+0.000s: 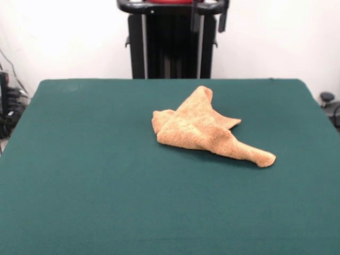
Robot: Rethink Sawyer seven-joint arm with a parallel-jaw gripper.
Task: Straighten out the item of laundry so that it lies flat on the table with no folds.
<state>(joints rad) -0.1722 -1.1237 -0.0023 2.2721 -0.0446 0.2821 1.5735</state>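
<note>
While the towel (pixel 204 130) sits bunched and folded just right of the middle of the table (pixel 79 175), one rolled corner trailing toward the camera, the gripper (pixel 210 18) hangs drawn back at the far edge, open.

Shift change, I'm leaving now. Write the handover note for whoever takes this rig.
Gripper: drawn back at the top edge above the pedestal, well clear of the cloth; open.
Towel: crumpled on the green table, a little right of centre in the front view, bunched into folds with one rolled corner sticking out toward the near right.
Done: nothing visible yet.
Left: spread it fully flat, no folds.
</note>
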